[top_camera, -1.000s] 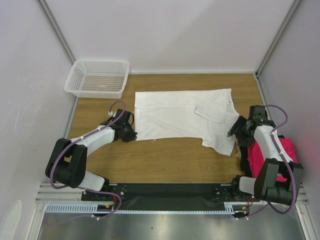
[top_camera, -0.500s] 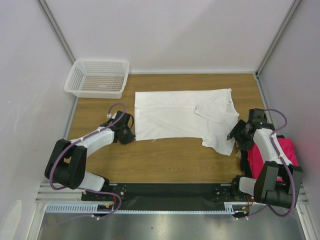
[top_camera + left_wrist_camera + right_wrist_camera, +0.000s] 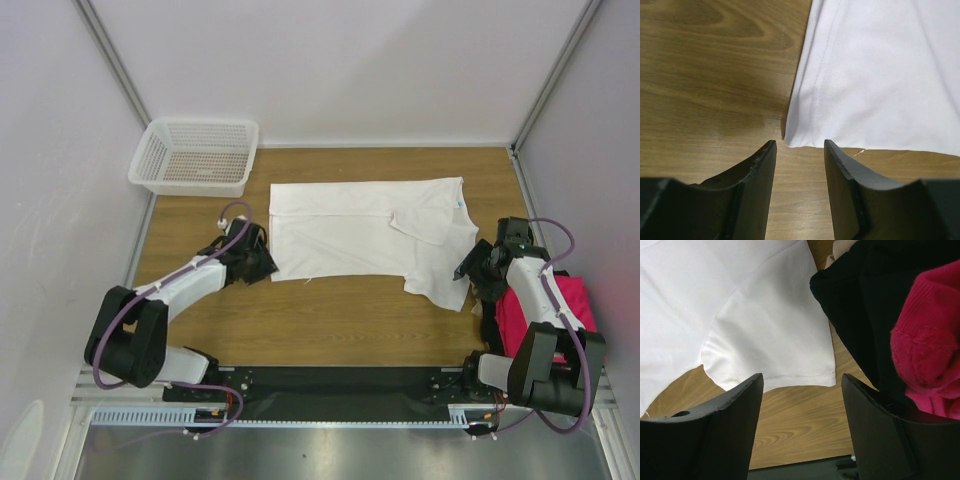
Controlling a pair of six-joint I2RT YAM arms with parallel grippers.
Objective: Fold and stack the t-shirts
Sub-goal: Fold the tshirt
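Note:
The large white t-shirt [image 3: 350, 230] lies spread flat across the middle of the table, with its right sleeve folded over. My left gripper [image 3: 262, 265] is low at the shirt's near-left corner. In the left wrist view that gripper [image 3: 800, 145] is open, with only bare wood between the fingers and the white t-shirt's [image 3: 880, 75] hem corner just ahead of the tips. My right gripper [image 3: 467, 268] stands open just short of the sleeve hem of the white t-shirt [image 3: 740, 305]. In the right wrist view that gripper [image 3: 802, 377] holds nothing. The black t-shirt [image 3: 855, 300] and magenta-pink t-shirt [image 3: 935, 340] lie bunched to its right.
A white mesh basket [image 3: 195, 155] stands at the far left corner. The pink t-shirt [image 3: 565, 300] sits at the table's right edge under the right arm. White walls enclose the table on three sides, and a black rail [image 3: 340, 380] runs along the near edge.
My left gripper shut and then opened again at the shirt's near-left corner, with no cloth in it. My right gripper moved slightly nearer along the sleeve, still open.

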